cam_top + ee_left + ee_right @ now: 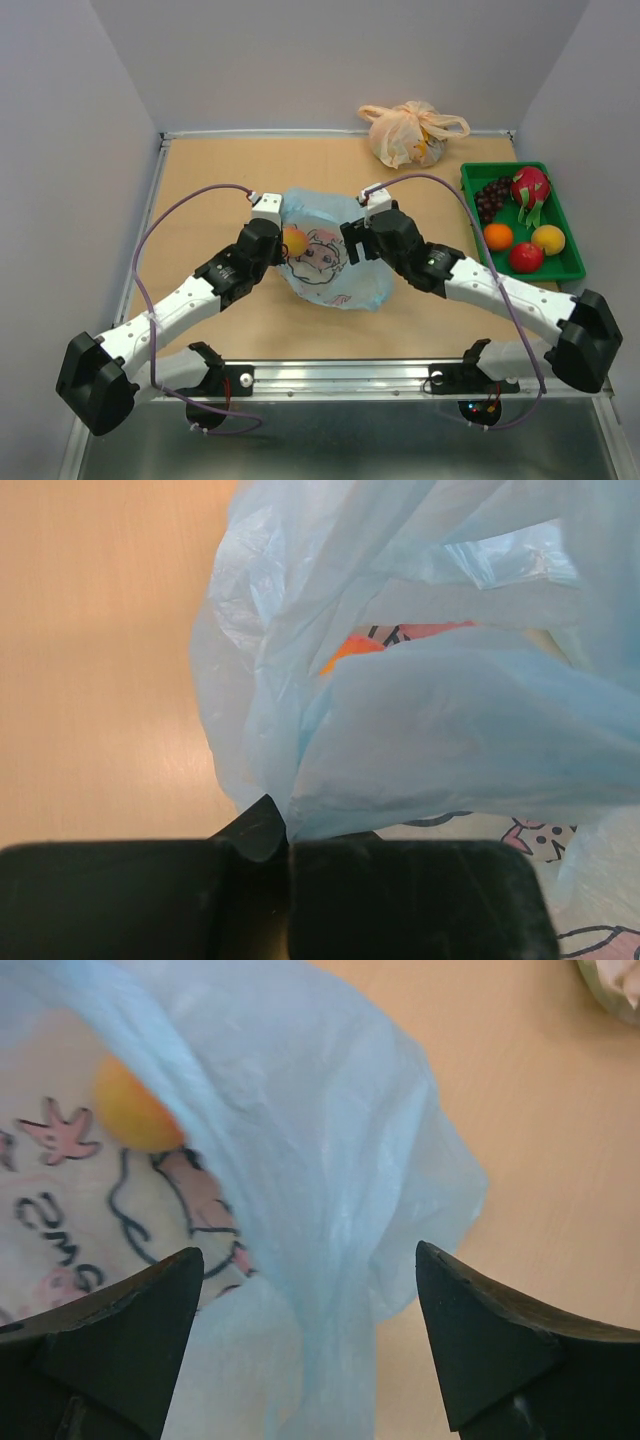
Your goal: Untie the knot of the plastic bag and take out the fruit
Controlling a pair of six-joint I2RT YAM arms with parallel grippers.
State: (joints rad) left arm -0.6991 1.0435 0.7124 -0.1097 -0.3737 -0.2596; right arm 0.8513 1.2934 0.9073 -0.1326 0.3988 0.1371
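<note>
Left gripper [287, 852] clamps the plastic bag [335, 280] at its left edge; right gripper [308, 1255], fingers spread wide, straddles the bag's right fold, gripping nothing.

plastic bag [340, 288]: translucent light blue, cartoon face in dark outline with pink marks, between both jaws | fruit [295, 240]: orange-yellow, beside left jaws | second bag [410, 135]: peach-orange, well beyond right jaws | tray [560, 272]: green | table [220, 160]: tan woodgrain
</note>
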